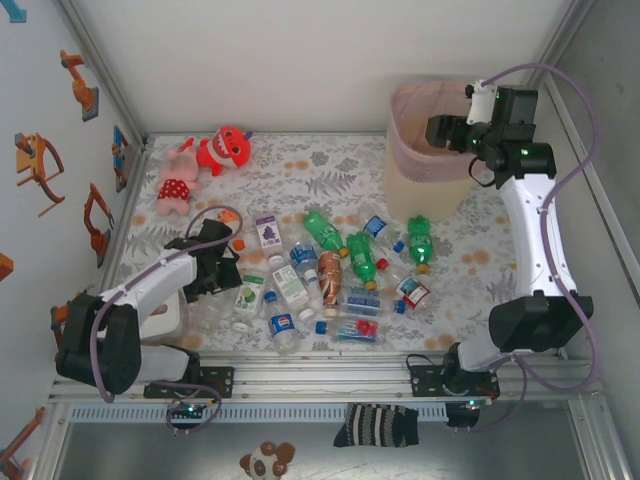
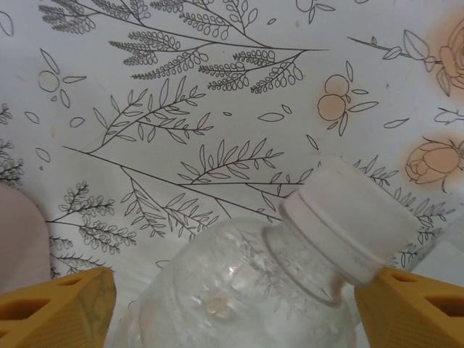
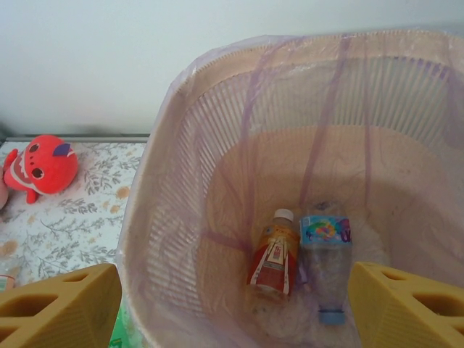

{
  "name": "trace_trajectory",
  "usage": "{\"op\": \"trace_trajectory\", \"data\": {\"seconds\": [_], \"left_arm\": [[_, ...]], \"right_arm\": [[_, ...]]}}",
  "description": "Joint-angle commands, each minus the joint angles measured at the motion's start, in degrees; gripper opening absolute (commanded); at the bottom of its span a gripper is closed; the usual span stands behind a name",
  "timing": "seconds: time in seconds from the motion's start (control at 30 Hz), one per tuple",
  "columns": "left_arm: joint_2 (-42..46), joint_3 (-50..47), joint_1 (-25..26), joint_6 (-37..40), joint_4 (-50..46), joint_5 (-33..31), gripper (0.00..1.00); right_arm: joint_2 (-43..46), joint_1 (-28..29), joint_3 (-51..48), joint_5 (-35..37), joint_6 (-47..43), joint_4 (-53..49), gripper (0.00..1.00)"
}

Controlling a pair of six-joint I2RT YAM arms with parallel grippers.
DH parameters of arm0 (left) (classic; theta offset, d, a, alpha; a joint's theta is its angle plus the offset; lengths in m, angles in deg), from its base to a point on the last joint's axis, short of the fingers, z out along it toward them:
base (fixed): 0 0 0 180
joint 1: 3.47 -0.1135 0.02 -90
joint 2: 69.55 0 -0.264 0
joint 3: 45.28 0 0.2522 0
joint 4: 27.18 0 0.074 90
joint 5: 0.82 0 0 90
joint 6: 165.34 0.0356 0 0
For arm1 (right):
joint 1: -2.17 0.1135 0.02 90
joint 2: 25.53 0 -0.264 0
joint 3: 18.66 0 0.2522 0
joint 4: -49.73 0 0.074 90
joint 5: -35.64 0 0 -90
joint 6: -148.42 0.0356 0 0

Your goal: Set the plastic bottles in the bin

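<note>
Several plastic bottles lie scattered across the flowered cloth, some green, some clear. My left gripper is low over the left of the pile. In its wrist view the yellow fingers stand open on either side of a clear bottle with a white cap, which lies on the cloth. My right gripper hovers open and holding nothing over the bin. Inside the bin lie an orange-labelled bottle and a blue-labelled clear bottle.
A red plush toy and a pink one lie at the back left of the cloth. Side walls close in the table at left and right. A striped sock hangs below the front rail.
</note>
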Motion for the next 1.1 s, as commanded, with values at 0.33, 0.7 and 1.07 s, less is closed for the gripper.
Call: {"op": "trace_trajectory", "data": {"seconds": [0.33, 0.7, 1.07], "left_arm": [[-4.04, 1.21, 0.13, 0.34, 3.12, 0.63, 0.71], [-2.82, 1.54, -1.52, 0.25, 2.99, 0.98, 0.59], [6.06, 4.87, -2.67, 2.78, -1.41, 1.34, 0.57]], "right_arm": [[6.23, -0.17, -7.61, -1.83, 2.98, 2.63, 0.81], [9.85, -0.03, -10.13, -1.47, 3.08, 1.22, 0.8], [13.0, 2.38, -12.51, -2.31, 3.35, 0.92, 0.8]]}}
